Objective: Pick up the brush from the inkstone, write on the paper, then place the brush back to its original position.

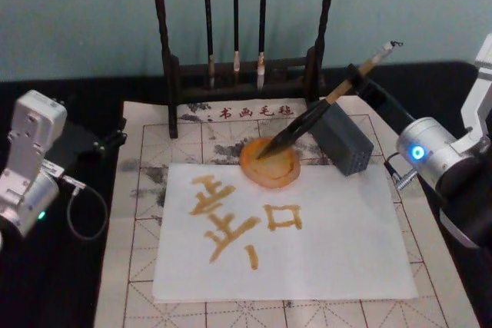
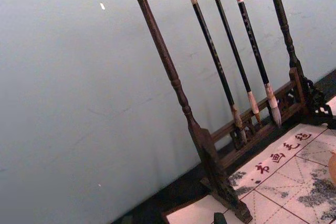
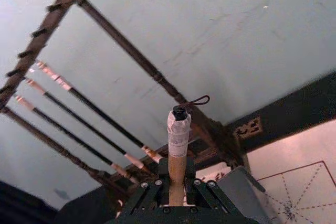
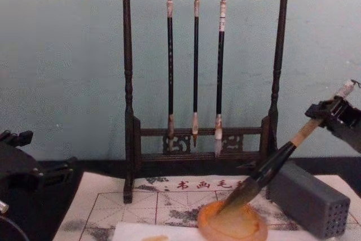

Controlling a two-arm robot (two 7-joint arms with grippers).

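Mat [image 1: 131, 266] carries paper [image 1: 330, 243] on its near half, tan strokes written. Inkstone [image 1: 265, 182] overlaps paper's far edge. Brush [image 1: 307, 120] slants, bristles in inkstone, upper handle pinched by right gripper [image 4: 330, 112]. Left gripper [image 1: 115, 140] parked off mat's left edge.

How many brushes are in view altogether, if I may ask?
4. Three thin brushes hang on the rack; the large brush, held by the right gripper, leans with bristles in the inkstone.

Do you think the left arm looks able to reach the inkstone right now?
Probably yes: only flat paper lies between the left gripper and the inkstone, though the right gripper holds the brush tip in it.
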